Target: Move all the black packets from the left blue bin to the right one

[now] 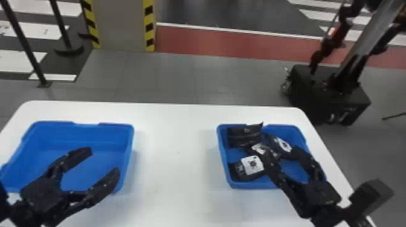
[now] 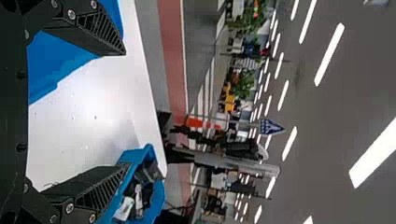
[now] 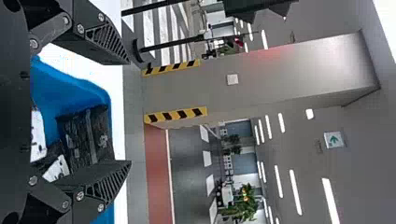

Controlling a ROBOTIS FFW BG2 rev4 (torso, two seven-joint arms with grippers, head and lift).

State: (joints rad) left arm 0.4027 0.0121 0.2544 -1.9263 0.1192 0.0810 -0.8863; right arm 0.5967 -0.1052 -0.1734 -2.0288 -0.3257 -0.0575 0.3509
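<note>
Over the left blue bin (image 1: 90, 135), whose visible floor is bare, my left gripper (image 1: 104, 160) stands open; its fingers are spread in the left wrist view too, the gripper (image 2: 123, 109) holding nothing. Several black packets (image 1: 244, 135) lie in the right blue bin (image 1: 223, 163), some with white labels (image 1: 253, 164). Above that bin my right gripper (image 1: 279, 149) is open, partly covering the packets behind it. In the right wrist view a black packet (image 3: 86, 135) lies by the bin wall, beside one finger of the open gripper (image 3: 130, 112).
Both bins rest on a white table (image 1: 175, 151), with a wide stretch of tabletop between them. Beyond the table's far right corner stands a black machine base (image 1: 329, 93) on the floor. A striped pillar (image 1: 120, 24) rises farther back.
</note>
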